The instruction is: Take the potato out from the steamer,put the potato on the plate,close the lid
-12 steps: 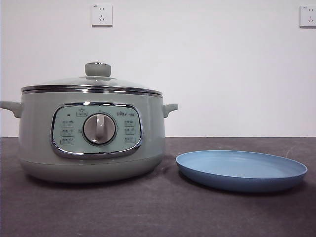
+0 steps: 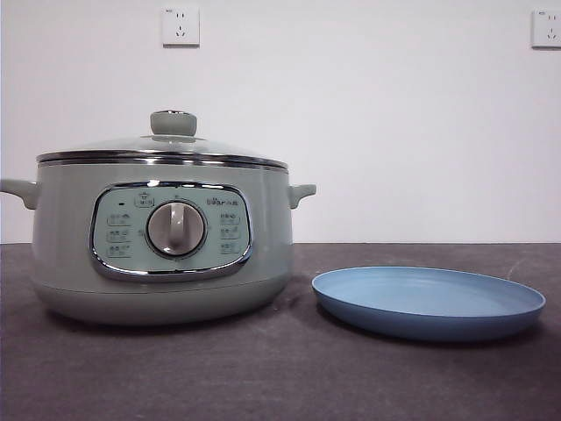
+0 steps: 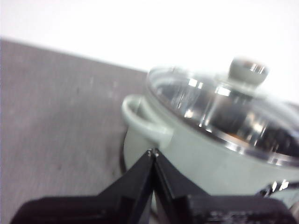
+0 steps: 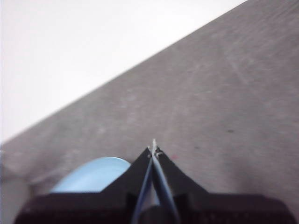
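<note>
**Lid on, plate bare, both arms waiting**

Sitting closed on the dark table (image 2: 263,377): steamer (image 2: 162,246), with lid (image 2: 162,149) seated on its rim. Lying just beside it, empty: plate (image 2: 429,303). Potato not showing anywhere. Hanging near the steamer's side handle, jaws pressed together: left gripper (image 3: 153,151). Hanging above the table near the plate, jaws likewise together: right gripper (image 4: 153,148).

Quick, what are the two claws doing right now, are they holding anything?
Left gripper: shut, empty, near the steamer handle.
Right gripper: shut, empty, above the table by the plate.
</note>
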Tool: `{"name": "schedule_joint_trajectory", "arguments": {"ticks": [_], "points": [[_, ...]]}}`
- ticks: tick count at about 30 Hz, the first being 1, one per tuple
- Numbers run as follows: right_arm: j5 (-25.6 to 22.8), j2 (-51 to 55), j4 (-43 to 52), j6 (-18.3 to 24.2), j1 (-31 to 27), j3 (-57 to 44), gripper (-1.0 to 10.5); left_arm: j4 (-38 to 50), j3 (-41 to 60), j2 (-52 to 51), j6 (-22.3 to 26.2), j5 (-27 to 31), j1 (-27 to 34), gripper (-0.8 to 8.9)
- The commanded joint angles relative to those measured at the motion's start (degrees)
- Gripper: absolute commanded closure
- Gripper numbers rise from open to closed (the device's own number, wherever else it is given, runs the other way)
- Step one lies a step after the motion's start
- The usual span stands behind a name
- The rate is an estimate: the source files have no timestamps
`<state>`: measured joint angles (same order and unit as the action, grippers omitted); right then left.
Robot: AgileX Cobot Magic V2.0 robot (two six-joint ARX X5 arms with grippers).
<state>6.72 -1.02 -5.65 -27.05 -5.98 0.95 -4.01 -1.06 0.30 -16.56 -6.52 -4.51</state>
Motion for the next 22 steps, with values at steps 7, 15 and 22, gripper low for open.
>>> {"name": "schedule_joint_trajectory", "arguments": {"ticks": [7, 15, 22], "points": [[0.8, -5.0, 4.0, -2.9, 0.1, 14.0, 9.6, -2.2, -15.1, 4.2, 1.8, 3.1, 0.1, 8.19], [8.6, -22.3, 3.2, 10.0, 0.1, 38.1, 9.6, -3.7, -37.9, 21.2, 11.7, 3.1, 0.1, 8.19], [22.2, -39.3, -1.2, 15.1, 0.2, 58.7, 9.5, -15.4, -60.0, 37.8, 14.3, -3.7, 0.1, 8.19]]}}
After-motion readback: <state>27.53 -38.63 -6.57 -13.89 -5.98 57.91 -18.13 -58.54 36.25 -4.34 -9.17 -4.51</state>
